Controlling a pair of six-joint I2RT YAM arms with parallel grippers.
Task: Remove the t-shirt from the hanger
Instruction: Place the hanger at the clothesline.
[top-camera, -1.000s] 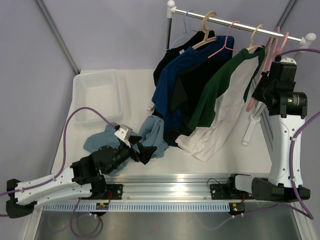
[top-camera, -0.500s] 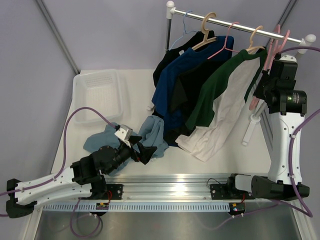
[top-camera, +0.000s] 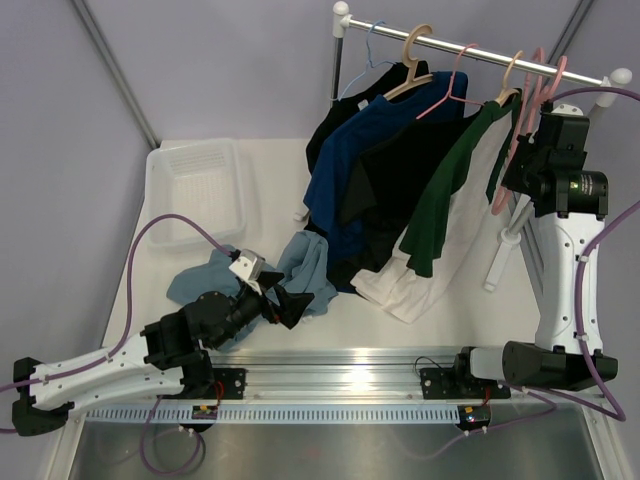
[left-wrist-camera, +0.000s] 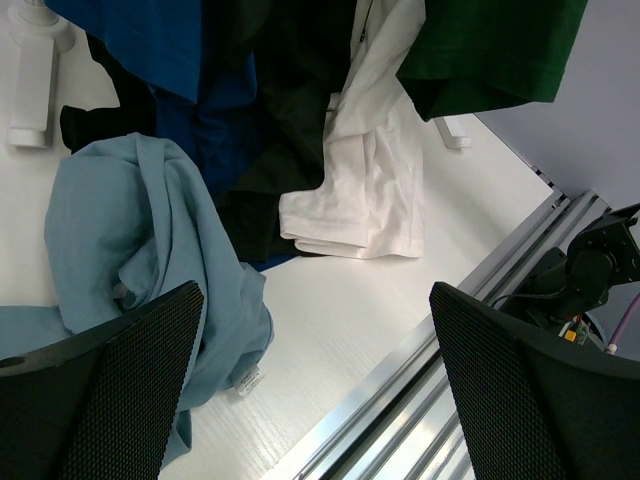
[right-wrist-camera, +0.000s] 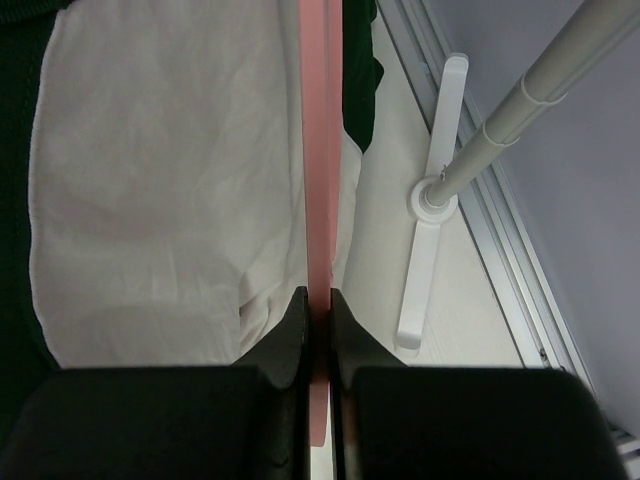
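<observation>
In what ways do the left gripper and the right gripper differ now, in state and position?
The left gripper is open and holds nothing; the right gripper is shut on the pink hanger. The left gripper sits well above the table, by the light blue shirt; the right gripper is raised near the clothes rail. Both have black fingers.

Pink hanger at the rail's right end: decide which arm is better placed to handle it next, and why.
Right. The right gripper is shut on the pink hanger; the left gripper hangs open well above the table.
</observation>
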